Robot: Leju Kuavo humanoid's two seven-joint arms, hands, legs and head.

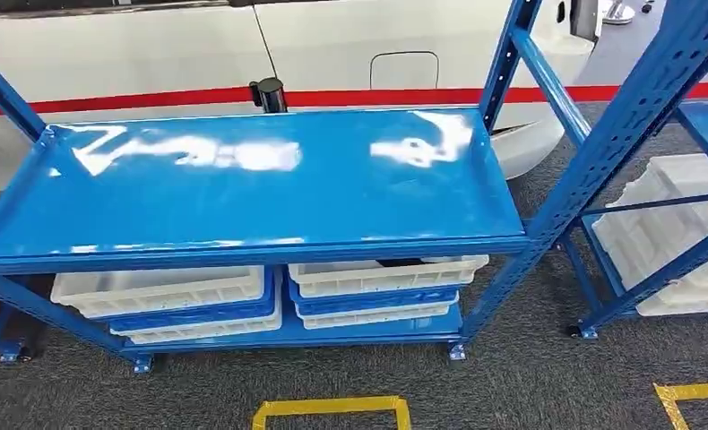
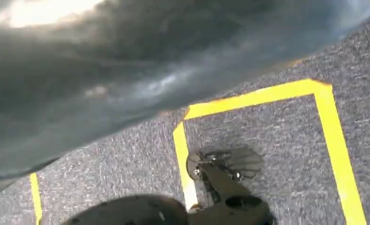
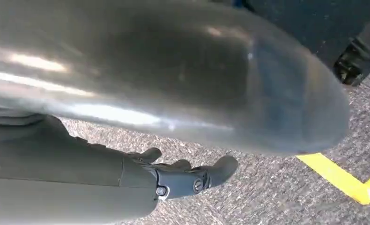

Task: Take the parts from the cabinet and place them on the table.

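Grey carpet [image 1: 530, 376], marked with yellow tape [image 1: 331, 408], carries the lot; behind it runs a white body panel with a red stripe [image 1: 153, 54]. Item: one blue rack [image 1: 243, 246] on flat foot plates, its top shelf [image 1: 243, 197] glossy with glare. Item: the lower shelf, holding stacked white bins at the left end [image 1: 158, 291] and at the right end [image 1: 382, 273], with blue bins [image 1: 198, 313] between the layers. Item: a dark shape [image 1: 400, 262] in the uppermost right-end bin, close under the top shelf's front edge; it may be a part, but you cannot tell from here. No other part can be made out. Item: a second rack [image 1: 637, 116] off the right end, with more white bins [image 1: 673, 224]. Item: the right hand [image 3: 183, 176], hanging over the carpet, fingers loosely extended and a little curled, holding nothing. Item: the left hand, whose state you cannot tell. This fits either an approach for a part or a pause after one has been set down. For any reach into the lower shelf, judge the clearance as tight: square yourself to the front edge, come in low beneath it, and lift straight up only once you are clear of the bin wall.
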